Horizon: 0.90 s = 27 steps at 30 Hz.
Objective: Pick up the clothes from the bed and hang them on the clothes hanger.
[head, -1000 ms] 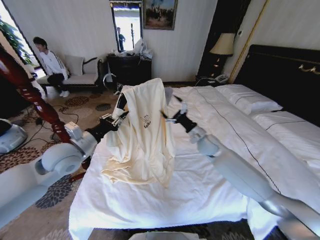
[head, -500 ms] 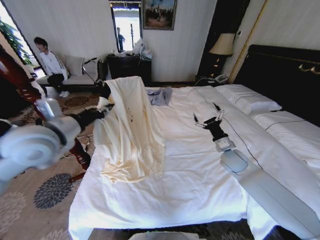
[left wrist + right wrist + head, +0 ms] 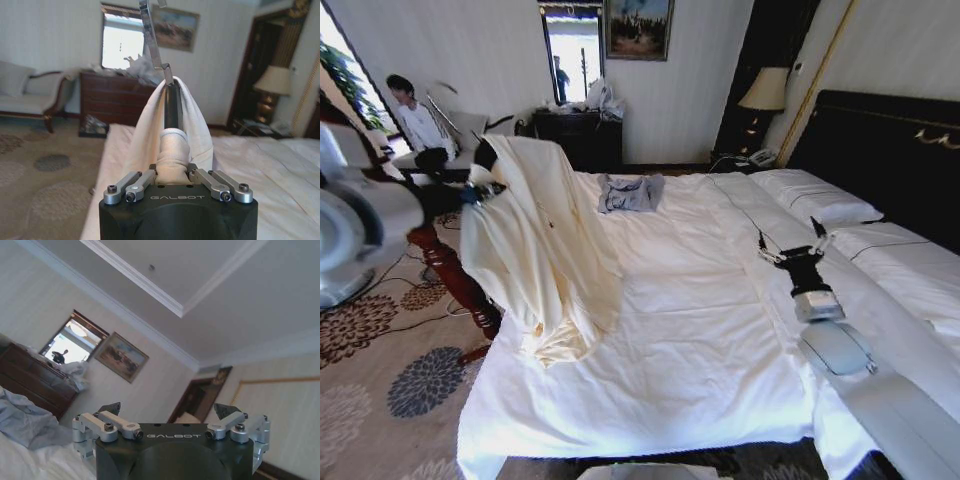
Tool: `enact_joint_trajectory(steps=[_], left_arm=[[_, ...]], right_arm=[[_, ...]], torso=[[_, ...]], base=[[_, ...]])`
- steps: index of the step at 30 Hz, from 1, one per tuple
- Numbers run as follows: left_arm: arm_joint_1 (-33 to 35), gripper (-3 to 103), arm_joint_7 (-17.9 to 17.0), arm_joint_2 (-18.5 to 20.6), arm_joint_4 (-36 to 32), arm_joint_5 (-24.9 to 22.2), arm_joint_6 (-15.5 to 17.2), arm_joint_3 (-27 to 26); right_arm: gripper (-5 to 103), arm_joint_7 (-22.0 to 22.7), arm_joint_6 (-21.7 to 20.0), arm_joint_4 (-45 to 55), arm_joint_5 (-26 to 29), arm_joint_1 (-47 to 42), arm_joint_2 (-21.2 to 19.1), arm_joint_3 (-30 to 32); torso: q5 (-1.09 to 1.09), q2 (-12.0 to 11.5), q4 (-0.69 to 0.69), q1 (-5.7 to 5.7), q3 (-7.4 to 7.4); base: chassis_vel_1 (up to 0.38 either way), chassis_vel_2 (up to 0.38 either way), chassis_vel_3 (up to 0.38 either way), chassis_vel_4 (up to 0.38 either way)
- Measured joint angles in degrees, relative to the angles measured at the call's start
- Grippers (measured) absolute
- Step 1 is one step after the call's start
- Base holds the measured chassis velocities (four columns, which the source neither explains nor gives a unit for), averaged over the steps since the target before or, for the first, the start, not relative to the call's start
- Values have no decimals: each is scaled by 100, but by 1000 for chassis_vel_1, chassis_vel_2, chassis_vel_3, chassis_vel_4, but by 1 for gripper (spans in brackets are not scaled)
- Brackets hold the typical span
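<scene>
1. While the clothes [image 3: 535, 240] are draped over the clothes hanger [image 3: 171, 100], clamped by the left gripper [image 3: 480, 190] fingers beyond the bed [image 3: 700, 340] edge, the trailing hem could be snagged.
2. If tilted, the garment may be shed (thin fabric).
3. The right gripper [image 3: 798, 250] is held spread open, empty, above the bed.

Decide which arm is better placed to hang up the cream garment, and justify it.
Left. Its end effector grips the clothes hanger carrying the clothes beside the bed; the right end effector is open over the bed.
</scene>
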Motion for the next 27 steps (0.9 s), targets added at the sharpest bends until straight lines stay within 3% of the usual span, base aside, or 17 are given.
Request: enact_joint_trajectory(steps=[10, 22, 27], left_arm=[[-807, 19, -216, 354, 666, -399, 146, 210], [-1029, 19, -332, 375, 1159, -530, 164, 169], [-1079, 19, -360, 488, 1505, -653, 210, 119]], right_arm=[[100, -30, 119, 100, -241, -339, 411, 230], [100, -49, 185, 197, -379, -405, 576, 131], [100, -54, 187, 208, -395, -385, 547, 53]], torso=[[-1, 0, 1, 0, 0], [-2, 0, -2, 1, 1], [-2, 0, 3, 1, 0]], base=[[0, 0, 0, 0], [0, 0, 0, 0], [0, 0, 0, 0]])
